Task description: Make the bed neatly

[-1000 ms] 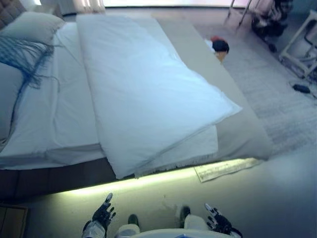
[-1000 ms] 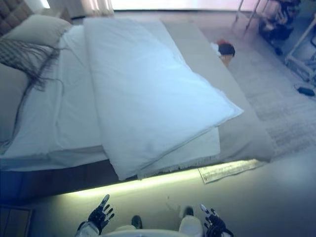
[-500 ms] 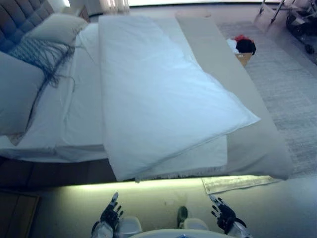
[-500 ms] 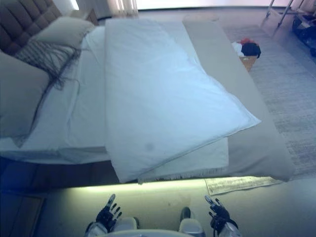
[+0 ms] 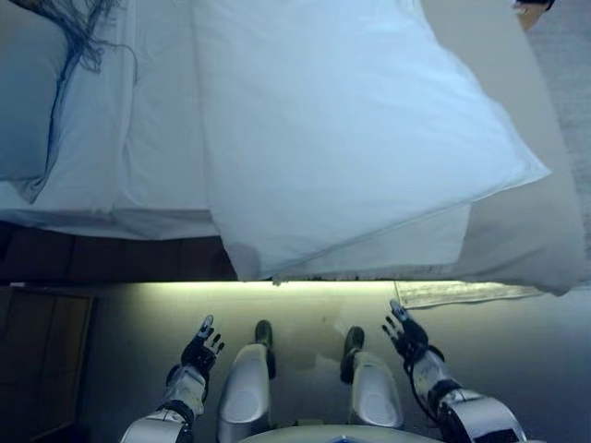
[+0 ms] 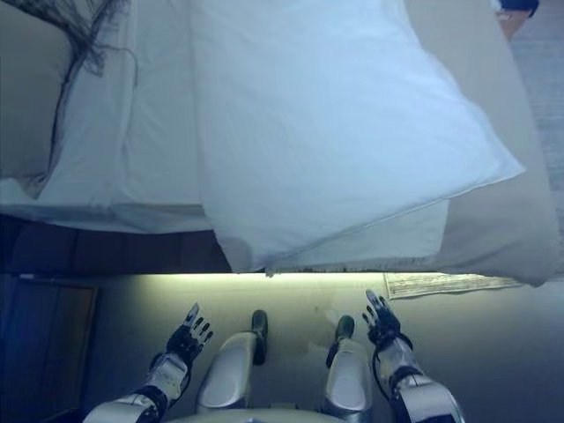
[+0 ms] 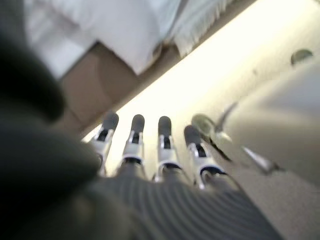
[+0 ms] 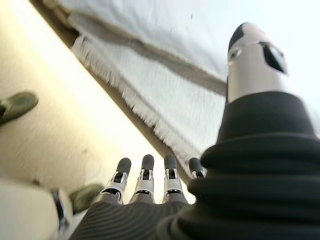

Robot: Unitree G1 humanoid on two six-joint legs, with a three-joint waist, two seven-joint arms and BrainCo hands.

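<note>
A white duvet (image 5: 351,129) lies folded and askew across the bed, its lower corner hanging over the near edge. A fringed white blanket (image 5: 406,249) shows under it, and in the right wrist view (image 8: 150,100). A white sheet (image 5: 138,120) covers the left part, a beige cover (image 5: 545,231) the right. A pillow (image 5: 23,101) with a dark tasselled throw (image 5: 74,28) lies at the far left. My left hand (image 5: 199,351) and right hand (image 5: 406,337) are open, high above the floor, short of the bed edge, holding nothing.
The dark bed frame (image 5: 111,260) has a lit strip under it along the floor. A flat rug or mat edge (image 5: 471,293) sticks out under the bed at the right. A dark wooden piece (image 5: 46,360) stands at the lower left.
The camera has tilted down and come closer to the bed, so the bed fills the top. Both hands now reach further forward toward the bed edge, fingers still straight.
</note>
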